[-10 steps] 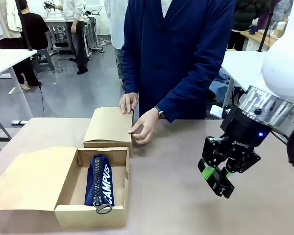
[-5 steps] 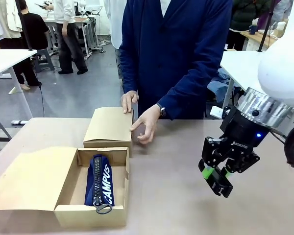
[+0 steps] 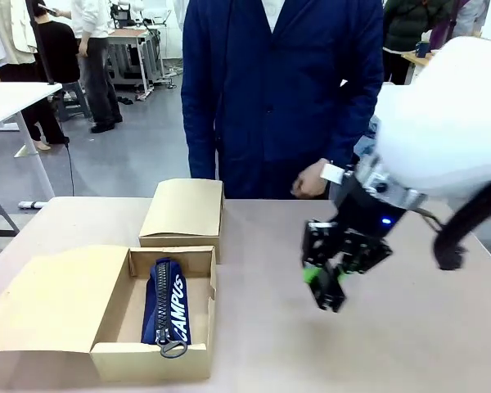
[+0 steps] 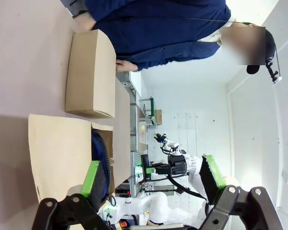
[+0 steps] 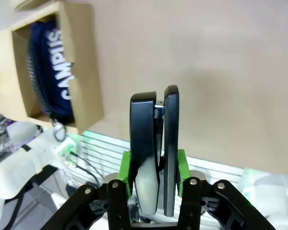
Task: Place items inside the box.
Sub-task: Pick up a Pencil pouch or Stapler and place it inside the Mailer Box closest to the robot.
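The right pincer is hanging over bare surface, its fingers tilting downward, and is clamping a black stapler between its green pads; the jaws are standing partly closed, pressing the stapler's two flat sides, with the stapler sticking out beyond the fingertips. To this pincer's left, and nearer the robot's edge, an open cardboard box is lying with its flap folded outward, and a navy-blue "CAMPUS" pencil case is resting lengthwise inside it. Beyond that box, a closed cardboard box is sitting just behind it. A person's hand is hanging just past the right pincer's wrist, at the far edge. The left pincer is standing wide open with nothing between its fingers, facing both boxes.
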Tool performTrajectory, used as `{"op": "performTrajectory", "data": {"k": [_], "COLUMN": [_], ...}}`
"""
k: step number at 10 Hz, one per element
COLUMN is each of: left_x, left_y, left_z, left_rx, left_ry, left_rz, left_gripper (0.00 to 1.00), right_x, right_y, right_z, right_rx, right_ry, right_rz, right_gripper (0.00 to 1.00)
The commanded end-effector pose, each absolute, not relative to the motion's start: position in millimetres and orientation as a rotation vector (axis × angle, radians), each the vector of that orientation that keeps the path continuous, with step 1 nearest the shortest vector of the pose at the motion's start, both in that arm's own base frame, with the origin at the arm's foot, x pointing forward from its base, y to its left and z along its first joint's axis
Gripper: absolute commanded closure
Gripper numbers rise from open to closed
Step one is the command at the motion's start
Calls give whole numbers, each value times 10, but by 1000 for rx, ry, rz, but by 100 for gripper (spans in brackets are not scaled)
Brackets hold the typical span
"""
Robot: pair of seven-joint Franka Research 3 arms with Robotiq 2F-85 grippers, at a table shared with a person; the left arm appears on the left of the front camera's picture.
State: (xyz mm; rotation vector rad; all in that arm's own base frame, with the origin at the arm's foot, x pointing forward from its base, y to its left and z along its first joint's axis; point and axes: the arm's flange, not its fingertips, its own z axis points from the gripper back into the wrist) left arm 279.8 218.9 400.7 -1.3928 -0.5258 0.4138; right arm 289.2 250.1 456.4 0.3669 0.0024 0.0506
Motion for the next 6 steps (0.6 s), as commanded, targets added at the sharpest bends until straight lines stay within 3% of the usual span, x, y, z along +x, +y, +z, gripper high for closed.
{"op": "performTrajectory", "data": {"k": [1, 4, 6], "left_x": [2764, 2764, 2764], "left_y": [2148, 2148, 2148], "left_z": [4007, 4007, 4007], "left_rx": [-1402, -1402, -1402], "left_ry": [-548, -548, -548], "left_rz": [399, 399, 399], "left_gripper": [0, 0, 0], "right_x": [3170, 3401, 3396], "right_y": [3184, 4288, 4621], "right_z": [4515, 4249, 4105], "right_rx": [460, 430, 397], "right_ry": [-12, 114, 100], "right_rz": [130, 195, 209], "right_gripper": [58, 58, 58]}}
